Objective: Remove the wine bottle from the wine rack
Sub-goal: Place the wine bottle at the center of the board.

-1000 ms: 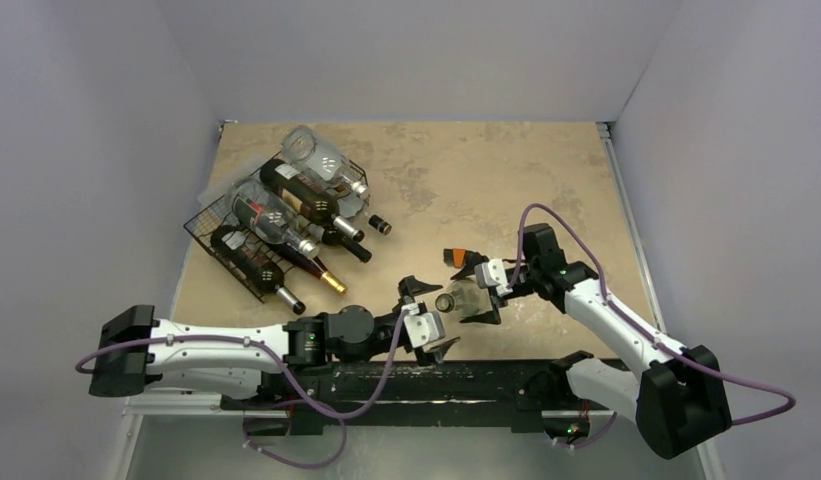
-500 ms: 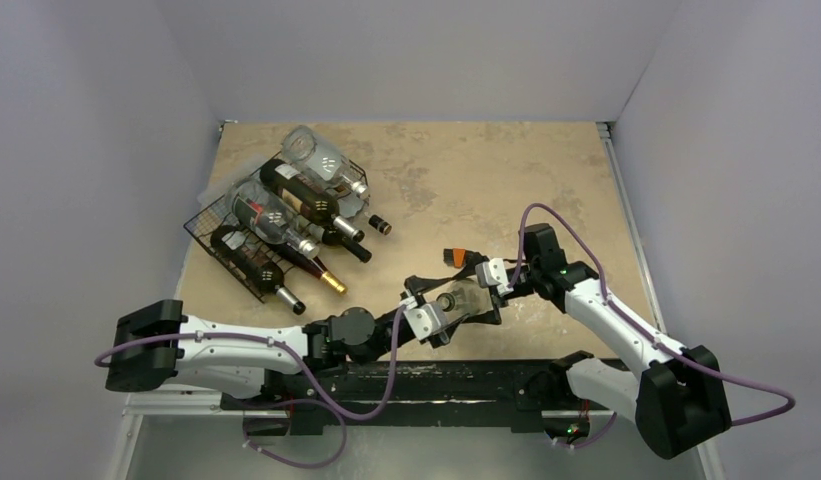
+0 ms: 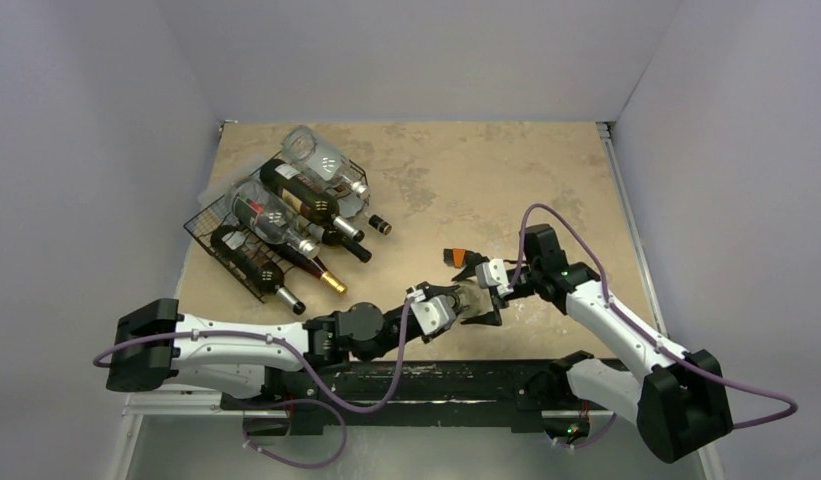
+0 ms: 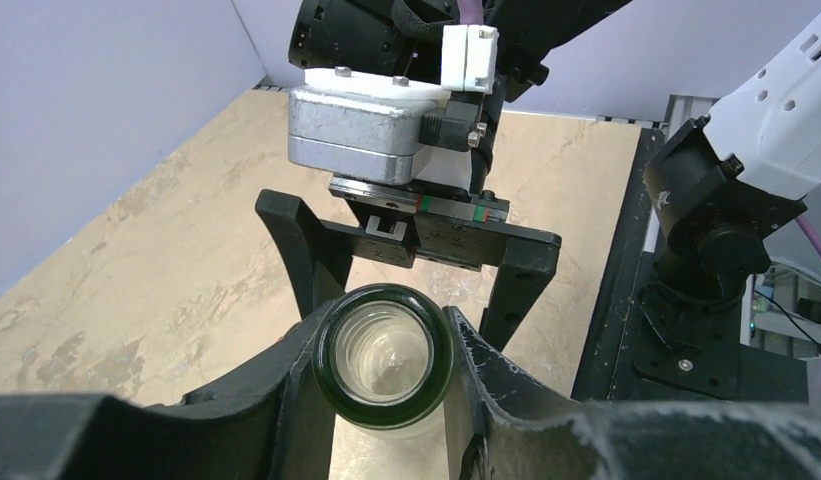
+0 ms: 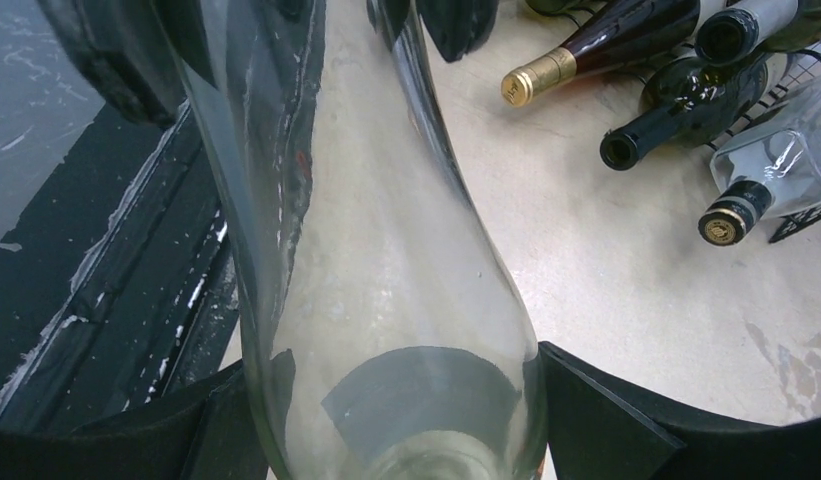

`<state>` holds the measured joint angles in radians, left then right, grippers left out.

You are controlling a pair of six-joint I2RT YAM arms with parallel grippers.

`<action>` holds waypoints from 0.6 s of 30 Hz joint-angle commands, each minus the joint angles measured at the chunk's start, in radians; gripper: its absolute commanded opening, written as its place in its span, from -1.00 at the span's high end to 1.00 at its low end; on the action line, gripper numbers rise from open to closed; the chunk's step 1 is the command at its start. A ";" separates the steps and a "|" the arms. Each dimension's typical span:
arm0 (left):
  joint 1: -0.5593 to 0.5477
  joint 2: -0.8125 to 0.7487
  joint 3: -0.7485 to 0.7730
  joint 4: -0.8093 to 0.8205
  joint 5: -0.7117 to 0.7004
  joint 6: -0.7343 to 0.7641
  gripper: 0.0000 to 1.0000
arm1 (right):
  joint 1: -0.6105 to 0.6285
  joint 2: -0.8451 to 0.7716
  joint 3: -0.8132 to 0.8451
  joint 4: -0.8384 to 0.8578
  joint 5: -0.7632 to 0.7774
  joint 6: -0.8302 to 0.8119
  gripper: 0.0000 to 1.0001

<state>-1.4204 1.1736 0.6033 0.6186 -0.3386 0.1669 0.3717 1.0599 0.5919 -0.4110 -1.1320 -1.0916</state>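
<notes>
Top external: small black cylinder just beside the loaded wine rack.

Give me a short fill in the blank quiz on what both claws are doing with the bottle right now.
1. The left claw is shut on the narrow ____ of the clear bottle.
2. The right claw grips that bottle around its wide ____.
3. The wine rack stands on the ____ side of the table.
4. One dark bottle on the rack has ____ foil on its neck.
Missing words: neck; body; left; gold.
</notes>
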 commanded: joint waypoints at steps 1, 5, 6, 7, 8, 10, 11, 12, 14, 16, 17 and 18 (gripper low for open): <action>0.015 -0.029 0.108 -0.113 0.030 -0.062 1.00 | -0.005 -0.047 0.031 0.016 -0.021 0.047 -0.79; 0.058 -0.049 0.156 -0.215 0.066 -0.111 1.00 | -0.006 -0.058 0.058 0.000 -0.018 0.090 -0.98; 0.069 -0.058 0.171 -0.247 0.080 -0.120 1.00 | -0.009 -0.061 0.066 -0.012 -0.016 0.090 -0.98; 0.080 -0.065 0.189 -0.278 0.093 -0.128 1.00 | -0.013 -0.065 0.078 -0.024 -0.015 0.090 -0.98; 0.092 -0.072 0.209 -0.317 0.109 -0.136 1.00 | -0.019 -0.068 0.083 -0.036 -0.015 0.089 -0.98; 0.119 -0.086 0.248 -0.389 0.138 -0.152 1.00 | -0.035 -0.073 0.107 -0.072 -0.020 0.070 -0.98; 0.134 -0.091 0.269 -0.427 0.155 -0.158 1.00 | -0.041 -0.077 0.119 -0.100 -0.023 0.051 -0.98; 0.148 -0.093 0.291 -0.468 0.172 -0.159 1.00 | -0.049 -0.080 0.132 -0.133 -0.024 0.028 -0.98; 0.169 -0.089 0.333 -0.542 0.191 -0.159 1.00 | -0.070 -0.089 0.155 -0.191 -0.028 -0.014 -0.98; 0.181 -0.074 0.378 -0.604 0.205 -0.159 1.00 | -0.092 -0.097 0.174 -0.247 -0.031 -0.062 -0.98; 0.184 -0.061 0.407 -0.635 0.211 -0.157 1.00 | -0.102 -0.103 0.182 -0.266 -0.032 -0.078 -0.98; 0.187 -0.048 0.430 -0.678 0.214 -0.150 1.00 | -0.113 -0.107 0.191 -0.277 -0.031 -0.080 -0.98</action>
<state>-1.2476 1.1313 0.8932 0.0257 -0.1753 0.0170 0.2943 0.9813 0.7189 -0.5682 -1.1294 -1.0916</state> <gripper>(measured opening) 0.353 0.987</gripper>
